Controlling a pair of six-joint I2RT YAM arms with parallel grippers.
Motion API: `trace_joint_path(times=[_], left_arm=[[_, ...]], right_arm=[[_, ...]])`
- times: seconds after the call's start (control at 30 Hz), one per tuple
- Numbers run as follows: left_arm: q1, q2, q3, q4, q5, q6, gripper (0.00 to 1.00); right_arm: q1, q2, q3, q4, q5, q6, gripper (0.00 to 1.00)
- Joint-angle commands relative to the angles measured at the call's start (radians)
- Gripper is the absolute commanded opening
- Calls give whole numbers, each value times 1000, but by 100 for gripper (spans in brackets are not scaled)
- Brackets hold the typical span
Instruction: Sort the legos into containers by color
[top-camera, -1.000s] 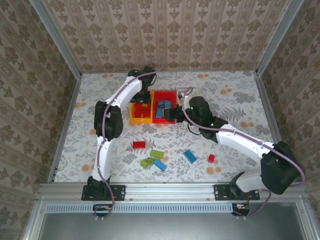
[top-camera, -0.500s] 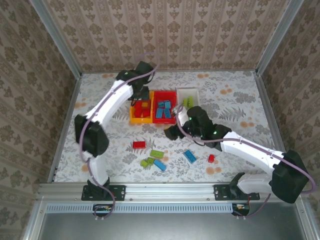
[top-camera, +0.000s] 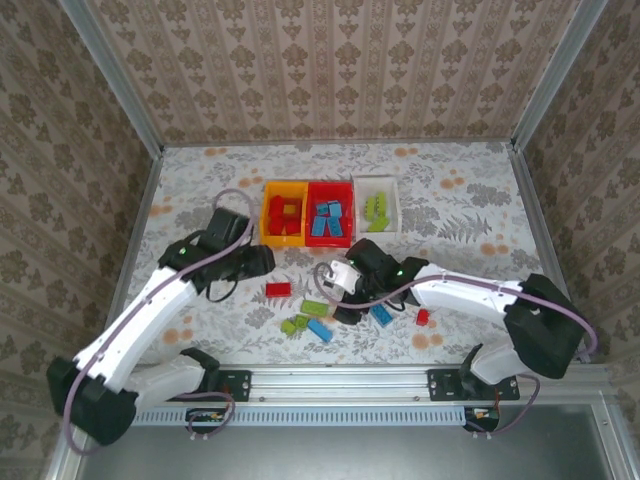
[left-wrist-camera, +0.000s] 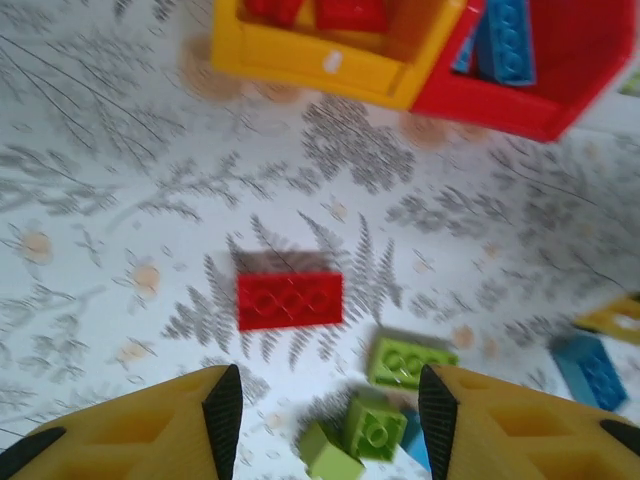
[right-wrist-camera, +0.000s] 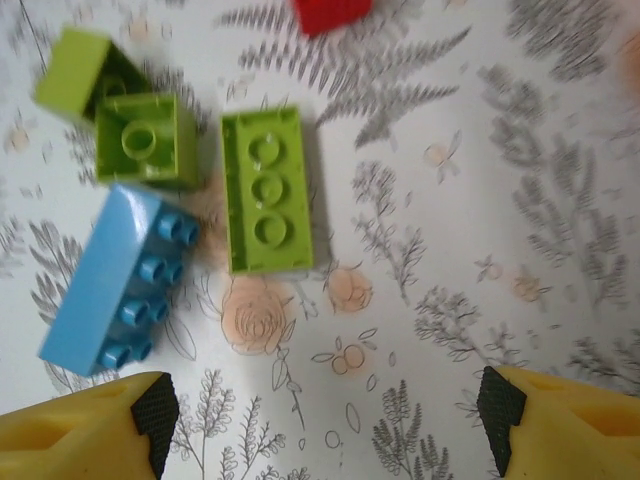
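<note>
Two sets of jaws stand apart, empty: left gripper (left-wrist-camera: 330, 410) seemingly targets the red brick (left-wrist-camera: 290, 300), right gripper (right-wrist-camera: 328, 410) the long green brick (right-wrist-camera: 268, 192).

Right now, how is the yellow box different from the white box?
The yellow box is orange-yellow; the white box is pale. The yellow box holds red bricks; the white box holds lime green bricks. The yellow box is at the row's left end, the white box at the right end, the red box between them. Both are open-top rectangles of similar size.
</note>
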Motion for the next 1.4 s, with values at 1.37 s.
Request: trace_joint_path(times=[1.37], left_arm=[[30,-286,-62,-22,129,-79,53]], right_arm=[[91,544,480,-251,43,52,44]])
